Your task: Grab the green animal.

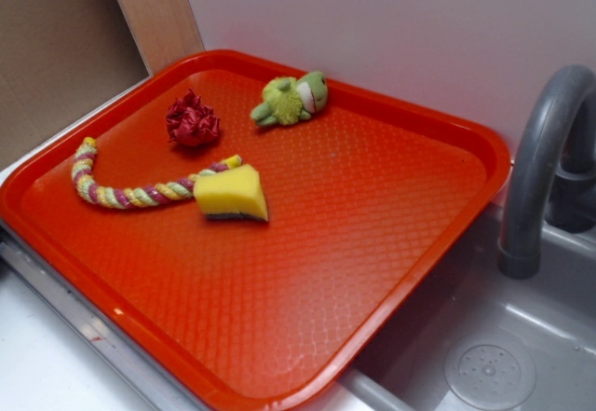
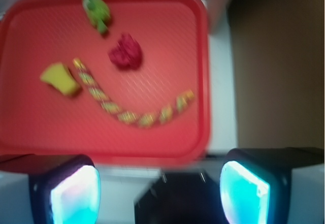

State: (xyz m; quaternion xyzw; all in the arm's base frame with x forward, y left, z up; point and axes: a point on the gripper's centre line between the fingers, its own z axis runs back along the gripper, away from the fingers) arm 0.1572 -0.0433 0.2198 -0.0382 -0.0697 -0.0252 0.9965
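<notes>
The green animal is a fuzzy lime-green plush frog lying on the red tray near its far rim, close to the white wall. In the wrist view the green animal shows blurred at the top left of the tray. My gripper is open, its two glowing pads wide apart at the bottom of the wrist view, high above and outside the tray's near edge, far from the frog. Nothing is between the fingers. The gripper does not appear in the exterior view.
A crinkly red ball lies left of the frog. A yellow wedge sponge touches one end of a braided rope toy. A grey faucet and sink stand right of the tray.
</notes>
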